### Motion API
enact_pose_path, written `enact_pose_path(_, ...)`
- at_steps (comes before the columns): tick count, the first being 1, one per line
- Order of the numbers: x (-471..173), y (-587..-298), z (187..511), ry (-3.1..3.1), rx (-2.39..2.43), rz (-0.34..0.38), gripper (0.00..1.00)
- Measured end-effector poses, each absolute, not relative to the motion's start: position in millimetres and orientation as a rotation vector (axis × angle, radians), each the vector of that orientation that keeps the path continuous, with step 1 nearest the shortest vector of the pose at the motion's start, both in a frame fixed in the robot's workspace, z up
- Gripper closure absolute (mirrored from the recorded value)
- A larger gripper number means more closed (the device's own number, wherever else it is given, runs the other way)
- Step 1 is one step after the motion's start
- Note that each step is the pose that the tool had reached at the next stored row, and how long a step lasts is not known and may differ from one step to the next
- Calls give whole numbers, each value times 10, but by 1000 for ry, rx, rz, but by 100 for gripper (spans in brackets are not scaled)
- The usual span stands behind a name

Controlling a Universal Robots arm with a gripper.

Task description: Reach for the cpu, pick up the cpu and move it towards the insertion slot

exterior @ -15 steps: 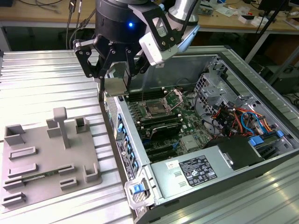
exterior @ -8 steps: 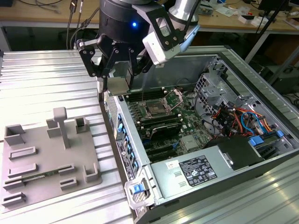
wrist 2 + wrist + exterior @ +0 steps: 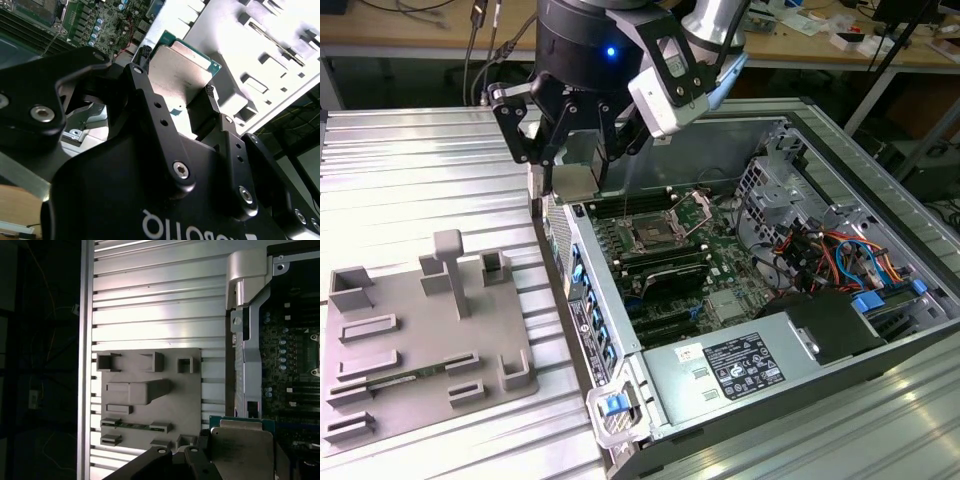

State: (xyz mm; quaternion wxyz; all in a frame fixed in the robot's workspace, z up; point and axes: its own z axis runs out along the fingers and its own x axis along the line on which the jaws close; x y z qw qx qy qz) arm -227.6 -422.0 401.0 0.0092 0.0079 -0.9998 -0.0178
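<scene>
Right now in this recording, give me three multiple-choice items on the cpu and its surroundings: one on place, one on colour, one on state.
1. Where is the cpu?
A. in the socket
B. between the end effector fingers
C. on the grey plate

2. What colour is the fixture plate on the ribbed table?
A. grey
B. blue
C. red

3. What state is the insertion slot in?
A. chip seated
B. covered by a fan
C. empty, dark centre showing

Answers: 1 B, both wrist views show the fingers clamping the chip's edges. 2 A, it is plain grey in the exterior view. 3 C, the socket frame lies open with nothing in it.
</scene>
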Motion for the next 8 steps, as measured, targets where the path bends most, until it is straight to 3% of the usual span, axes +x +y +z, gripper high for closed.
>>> enact_pose_path(8, -2248, -4202, 4007, -3123, 24, -56, 45)
